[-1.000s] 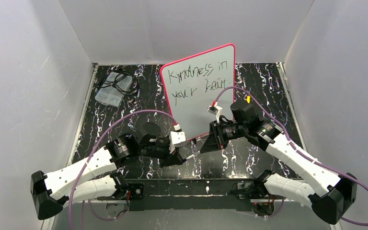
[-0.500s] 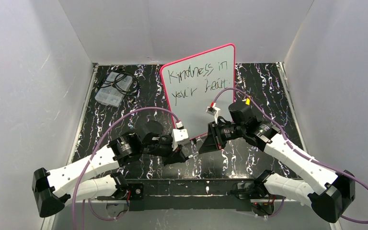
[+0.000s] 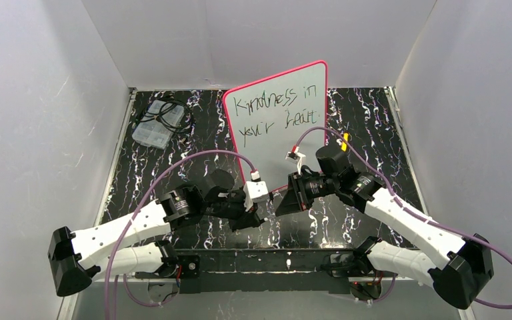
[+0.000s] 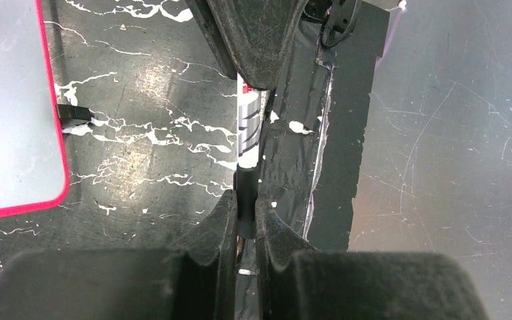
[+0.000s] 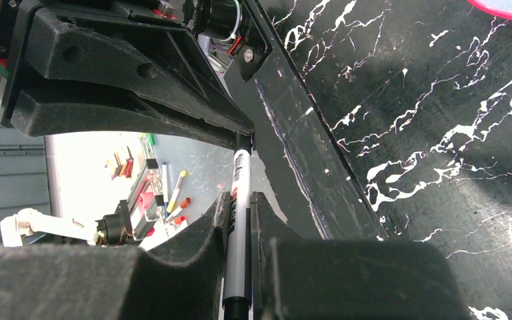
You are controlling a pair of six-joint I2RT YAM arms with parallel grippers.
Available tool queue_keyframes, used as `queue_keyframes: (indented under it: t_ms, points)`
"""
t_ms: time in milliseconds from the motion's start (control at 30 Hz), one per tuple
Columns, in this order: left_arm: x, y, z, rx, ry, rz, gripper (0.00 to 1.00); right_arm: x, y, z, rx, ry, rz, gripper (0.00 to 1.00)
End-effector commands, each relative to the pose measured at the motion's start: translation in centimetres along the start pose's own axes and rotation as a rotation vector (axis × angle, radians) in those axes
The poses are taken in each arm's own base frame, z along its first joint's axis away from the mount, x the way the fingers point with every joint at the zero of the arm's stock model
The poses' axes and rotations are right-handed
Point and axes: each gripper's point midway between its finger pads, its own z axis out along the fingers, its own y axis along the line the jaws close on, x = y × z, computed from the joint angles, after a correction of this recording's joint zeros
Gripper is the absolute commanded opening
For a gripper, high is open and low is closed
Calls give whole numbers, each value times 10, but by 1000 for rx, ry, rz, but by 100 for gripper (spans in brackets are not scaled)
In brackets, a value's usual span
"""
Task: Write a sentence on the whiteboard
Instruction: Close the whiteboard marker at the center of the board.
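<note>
**Whiteboard** (image 3: 270, 159): pink-framed, upright at mid-table and facing the arms. Its lower edge is just beyond both wrists.

**Sentence** (image 3: 277, 113): two handwritten lines on the upper half, reading "Kindness in your heart". It appears complete.

**Marker** (image 5: 240, 175): a slim pale barrel with a dark end, held off the table (image 3: 173, 157) between the two tools. Its long axis runs left to right, from one tool to the other, roughly along the board's lower edge and not pointing at it.

**Left tool** (image 4: 245, 203): closed tight on the marker's dark end. Whether that end is a cap cannot be told.

**Right tool** (image 5: 239, 212): closed on the barrel, directly facing the left tool.

**Bearing:** the board lies behind and above both tools, with the right one slightly nearer its face. The step looks like capping or handing over the marker.
</note>
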Motion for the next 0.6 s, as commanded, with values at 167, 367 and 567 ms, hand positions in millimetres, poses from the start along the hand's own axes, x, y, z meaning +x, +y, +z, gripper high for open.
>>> queue_keyframes:
  t_ms: [167, 367, 567]
  points:
    - [-81, -10, 1, 7, -287, 102, 0, 8, 4, 8, -43, 5, -6, 1]
    - [-93, -16, 4, 24, -327, 129, 0, 11, 4, 11, -57, -3, 3, 1]
    - [-96, -20, 6, 29, -339, 144, 0, 13, 5, 13, -62, -2, 5, 1]
